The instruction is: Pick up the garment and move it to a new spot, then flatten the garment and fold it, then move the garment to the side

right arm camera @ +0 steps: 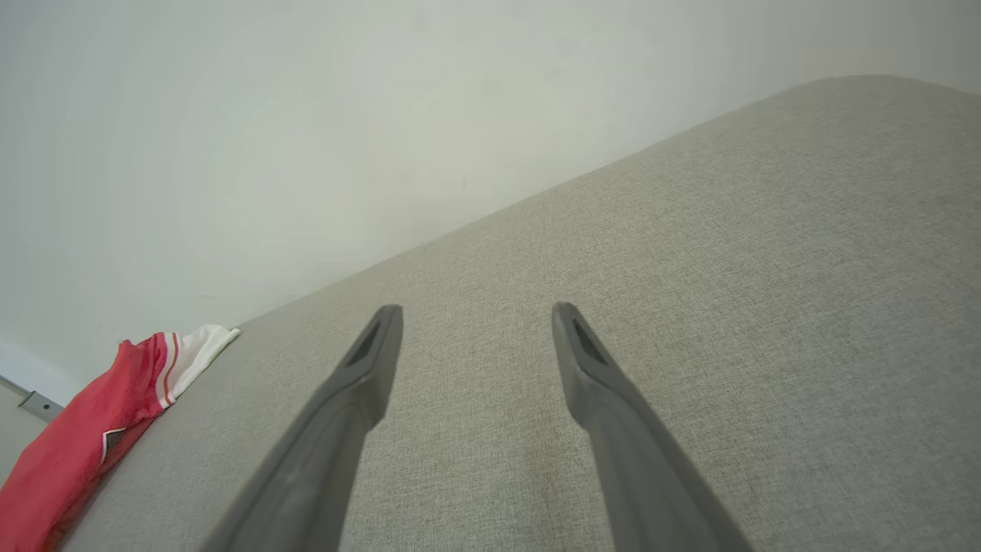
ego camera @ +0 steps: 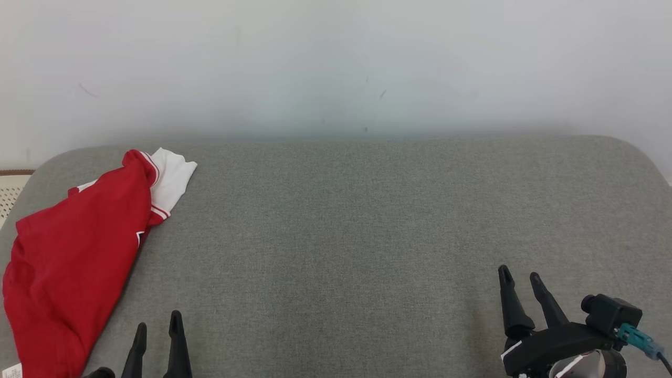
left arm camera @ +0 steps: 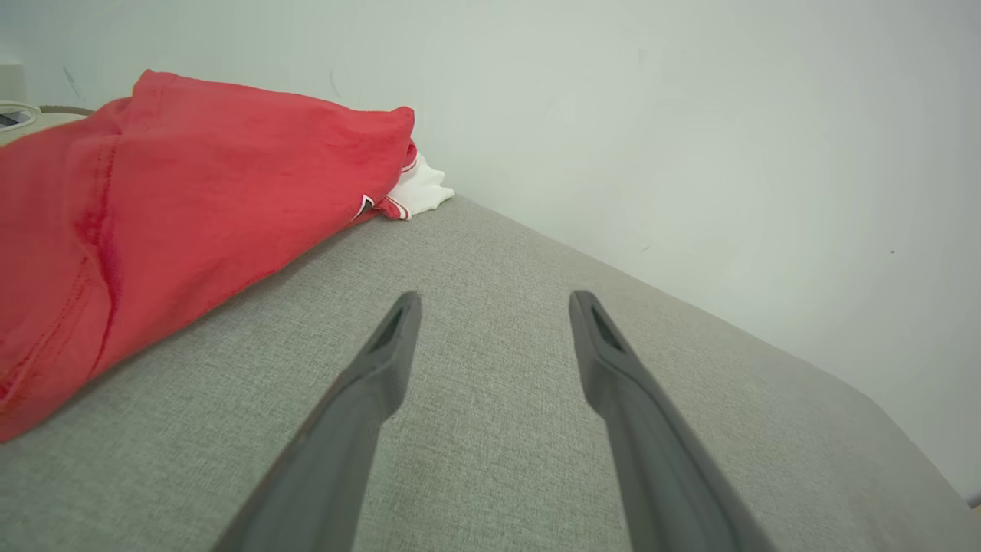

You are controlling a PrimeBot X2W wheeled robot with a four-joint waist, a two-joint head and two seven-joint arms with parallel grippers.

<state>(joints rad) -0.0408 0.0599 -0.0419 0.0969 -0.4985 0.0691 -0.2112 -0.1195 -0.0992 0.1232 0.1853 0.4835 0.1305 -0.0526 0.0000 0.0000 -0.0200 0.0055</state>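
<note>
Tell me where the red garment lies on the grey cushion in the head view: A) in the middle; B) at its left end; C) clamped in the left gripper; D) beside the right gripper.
B: the red garment lies bunched at the left end of the grey cushion, apart from the open left gripper and far from the right gripper.

The garment (ego camera: 68, 252) along the left edge of the cushioned top (ego camera: 367, 220) was soft, matt knit cloth, red with a white striped sleeve, lightly creased. The cushioned top was coarse woven grey fabric, matt. The left gripper (ego camera: 158, 320) and right gripper (ego camera: 520, 272) looked like smooth, matt dark plastic. The wall (ego camera: 336, 63) was smooth and matt.
</note>
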